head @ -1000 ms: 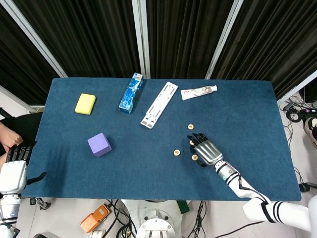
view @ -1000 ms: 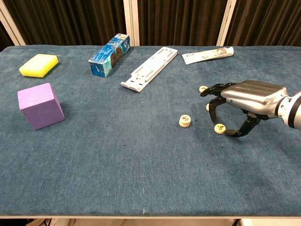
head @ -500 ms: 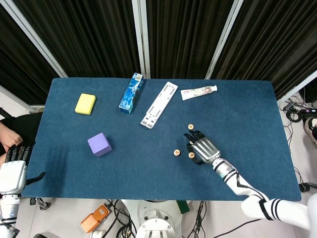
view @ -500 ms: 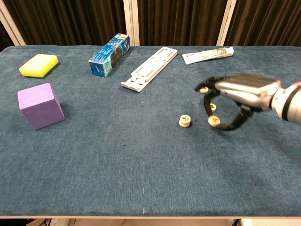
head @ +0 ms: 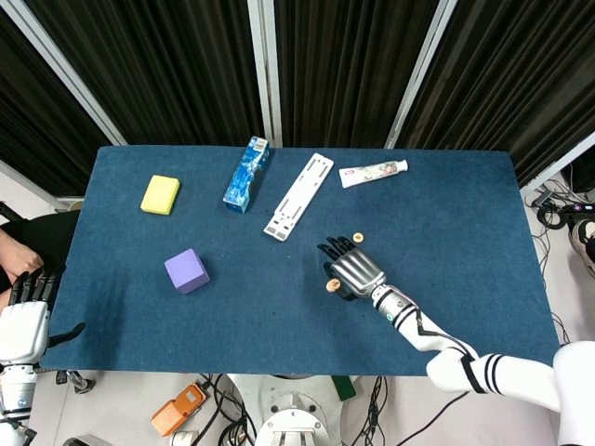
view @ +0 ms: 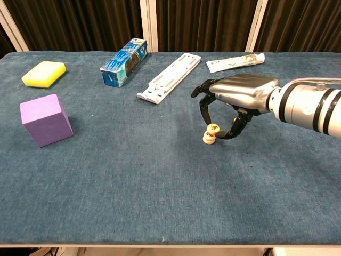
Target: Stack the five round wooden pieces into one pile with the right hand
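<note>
While my right hand hangs palm-down over the blue cloth-covered table, its dark fingers curl down and I pinch one small round wooden piece between thumb and a fingertip. That disc sits tilted directly atop a stack of two round wooden pieces standing on the cloth; I cannot tell whether they touch. In the head view another wooden disc shows at about one o'clock from the hand. My left hand rests off the table's edge at eight o'clock, fingers straight and apart, holding nothing.
</note>
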Controlling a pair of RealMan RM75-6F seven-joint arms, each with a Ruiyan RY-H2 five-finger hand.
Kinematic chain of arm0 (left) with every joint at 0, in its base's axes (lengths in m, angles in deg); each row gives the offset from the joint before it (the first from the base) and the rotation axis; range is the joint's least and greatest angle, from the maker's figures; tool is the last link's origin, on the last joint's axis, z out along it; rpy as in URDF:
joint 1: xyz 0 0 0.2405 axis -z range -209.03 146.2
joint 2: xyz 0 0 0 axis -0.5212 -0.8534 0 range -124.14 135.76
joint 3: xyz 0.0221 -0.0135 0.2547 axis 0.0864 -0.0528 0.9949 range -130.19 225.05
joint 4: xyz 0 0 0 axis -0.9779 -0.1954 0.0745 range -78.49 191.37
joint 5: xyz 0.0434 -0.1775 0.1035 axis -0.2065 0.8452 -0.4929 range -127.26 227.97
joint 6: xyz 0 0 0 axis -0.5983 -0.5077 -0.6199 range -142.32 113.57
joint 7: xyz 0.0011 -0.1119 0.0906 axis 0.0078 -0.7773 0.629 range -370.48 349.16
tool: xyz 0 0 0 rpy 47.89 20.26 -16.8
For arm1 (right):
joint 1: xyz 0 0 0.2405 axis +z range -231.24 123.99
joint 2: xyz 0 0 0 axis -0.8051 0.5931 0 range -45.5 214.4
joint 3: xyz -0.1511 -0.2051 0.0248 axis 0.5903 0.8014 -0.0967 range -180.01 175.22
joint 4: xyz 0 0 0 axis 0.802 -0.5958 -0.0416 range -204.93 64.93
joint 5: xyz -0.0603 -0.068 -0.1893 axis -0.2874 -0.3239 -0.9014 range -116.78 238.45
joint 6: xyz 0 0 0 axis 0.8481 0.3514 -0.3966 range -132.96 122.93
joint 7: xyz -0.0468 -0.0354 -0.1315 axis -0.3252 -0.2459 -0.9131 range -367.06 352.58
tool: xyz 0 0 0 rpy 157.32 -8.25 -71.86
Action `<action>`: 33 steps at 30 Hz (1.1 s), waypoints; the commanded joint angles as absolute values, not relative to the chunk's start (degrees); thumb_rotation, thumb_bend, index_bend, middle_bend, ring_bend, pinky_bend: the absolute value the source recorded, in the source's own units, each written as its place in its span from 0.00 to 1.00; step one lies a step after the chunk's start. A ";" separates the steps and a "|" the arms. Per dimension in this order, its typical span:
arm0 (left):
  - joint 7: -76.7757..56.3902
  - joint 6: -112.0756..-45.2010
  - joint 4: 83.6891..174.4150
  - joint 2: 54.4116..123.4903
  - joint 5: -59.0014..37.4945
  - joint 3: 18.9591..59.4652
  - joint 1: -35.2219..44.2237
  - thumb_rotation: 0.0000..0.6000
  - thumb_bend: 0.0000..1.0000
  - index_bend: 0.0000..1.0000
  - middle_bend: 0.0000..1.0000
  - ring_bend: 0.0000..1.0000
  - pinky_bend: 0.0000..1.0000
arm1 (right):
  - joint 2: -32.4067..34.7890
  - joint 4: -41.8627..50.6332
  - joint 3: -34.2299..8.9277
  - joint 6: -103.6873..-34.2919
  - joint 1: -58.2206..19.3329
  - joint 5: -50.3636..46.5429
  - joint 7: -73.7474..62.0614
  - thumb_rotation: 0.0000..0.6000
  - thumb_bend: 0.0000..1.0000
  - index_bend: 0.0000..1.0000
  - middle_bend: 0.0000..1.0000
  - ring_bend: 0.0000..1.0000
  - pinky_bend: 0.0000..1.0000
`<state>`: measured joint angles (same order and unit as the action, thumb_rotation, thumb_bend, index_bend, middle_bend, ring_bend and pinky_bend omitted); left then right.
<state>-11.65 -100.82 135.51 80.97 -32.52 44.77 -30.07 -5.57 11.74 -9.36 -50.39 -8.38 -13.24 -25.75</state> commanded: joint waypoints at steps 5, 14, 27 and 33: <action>-11.42 -100.80 135.35 81.18 -32.55 44.75 -30.03 1.00 0.03 0.09 0.11 0.07 0.02 | -5.34 12.13 -9.06 -50.53 -8.12 -12.68 -25.93 1.00 0.46 0.54 0.15 0.05 0.14; -11.36 -100.57 135.38 81.24 -32.45 44.75 -29.99 1.00 0.03 0.09 0.11 0.07 0.02 | -5.65 11.82 -8.64 -50.60 -7.70 -12.11 -26.12 1.00 0.46 0.52 0.15 0.05 0.14; -11.62 -100.35 134.99 81.44 -32.33 44.68 -29.93 1.00 0.03 0.09 0.11 0.07 0.02 | -5.59 12.04 -7.83 -50.61 -7.30 -11.84 -26.43 1.00 0.46 0.50 0.15 0.05 0.14; -11.83 -100.29 134.63 81.62 -32.29 44.61 -29.89 1.00 0.03 0.09 0.11 0.07 0.02 | -4.20 13.23 -8.49 -53.70 -8.52 -12.61 -24.48 1.00 0.46 0.48 0.15 0.05 0.14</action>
